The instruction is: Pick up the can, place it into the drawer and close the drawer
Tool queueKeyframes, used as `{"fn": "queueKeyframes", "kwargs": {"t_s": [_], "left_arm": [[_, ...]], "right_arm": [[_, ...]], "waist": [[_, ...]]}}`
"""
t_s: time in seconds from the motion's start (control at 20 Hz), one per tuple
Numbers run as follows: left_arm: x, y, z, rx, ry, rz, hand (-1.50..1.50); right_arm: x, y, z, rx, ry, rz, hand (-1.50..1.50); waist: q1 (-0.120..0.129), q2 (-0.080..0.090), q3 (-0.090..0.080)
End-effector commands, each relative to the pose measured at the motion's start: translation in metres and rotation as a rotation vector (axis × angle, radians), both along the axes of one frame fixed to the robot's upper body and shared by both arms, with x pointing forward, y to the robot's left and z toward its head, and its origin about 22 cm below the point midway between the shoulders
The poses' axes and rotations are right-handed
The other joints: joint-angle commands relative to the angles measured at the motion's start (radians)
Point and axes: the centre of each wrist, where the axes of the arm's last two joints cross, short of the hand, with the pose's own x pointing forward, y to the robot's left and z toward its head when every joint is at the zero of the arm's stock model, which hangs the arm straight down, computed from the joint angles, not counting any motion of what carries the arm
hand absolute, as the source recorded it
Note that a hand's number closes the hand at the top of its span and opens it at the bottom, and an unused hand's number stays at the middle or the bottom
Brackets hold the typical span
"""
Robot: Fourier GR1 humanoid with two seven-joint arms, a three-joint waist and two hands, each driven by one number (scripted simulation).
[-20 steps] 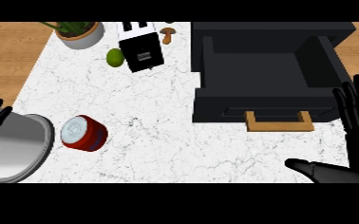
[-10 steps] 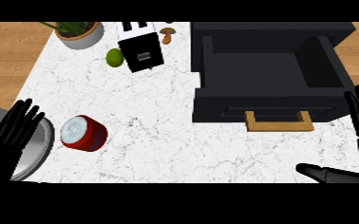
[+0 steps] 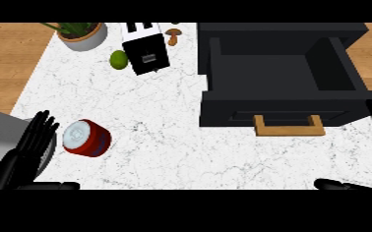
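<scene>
- Head view: the left robot hand [image 3: 33, 147] comes in at the lower left corner of the white marble table [image 3: 160, 147], its black fingers [image 3: 42, 128] straight and close together, pointing up and to the right; its wrist is cut off by the lower edge.
- The right robot hand [image 3: 341, 184] shows only as a dark sliver at the lower right edge, and whether it is open or curled cannot be told.
- The red can [image 3: 85, 137] stands on the table just beside the left robot hand's fingers, on their right; whether they touch it cannot be made out.
- The can is seen almost end-on: its silver top faces up toward the viewer, and a band of red side shows along its lower right, so its long axis runs roughly up from the table.
- Any label or writing on the can cannot be read.
- The black drawer [image 3: 280, 73] lies pulled open at the upper right, well apart from the can, with its tan handle [image 3: 288, 126] on the front facing the lower edge.
- Along the far edge sit a potted plant [image 3: 83, 33], partly cut off at the top, a green lime [image 3: 118, 59], a black-and-white toaster [image 3: 147, 55] and a small brown mushroom [image 3: 173, 35].
</scene>
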Motion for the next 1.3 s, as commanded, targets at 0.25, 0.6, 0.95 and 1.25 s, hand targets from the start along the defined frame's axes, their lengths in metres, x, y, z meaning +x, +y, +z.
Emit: {"fn": "queueKeyframes", "kwargs": {"t_s": [0.25,0.6,0.95,1.25], "left_arm": [[-0.001,-0.001,-0.052,-0.001,0.028,0.016,-1.50],[0.020,0.013,-0.076,0.003,0.075,0.056,-1.50],[0.027,0.009,-0.105,-0.028,0.092,0.064,-1.50],[0.058,-0.006,-0.117,-0.012,0.083,0.043,-1.50]], "right_arm": [[0.002,-0.002,0.013,-0.017,0.004,0.005,-1.50],[-0.004,-0.001,0.026,0.002,-0.010,-0.023,-1.50],[0.002,0.009,0.021,-0.011,0.001,-0.012,-1.50],[-0.009,-0.005,0.019,-0.010,-0.014,-0.008,-1.50]], "waist": [[0.002,0.000,0.000],[0.000,0.001,0.000],[0.000,0.001,0.000],[-0.007,0.002,-0.001]]}}
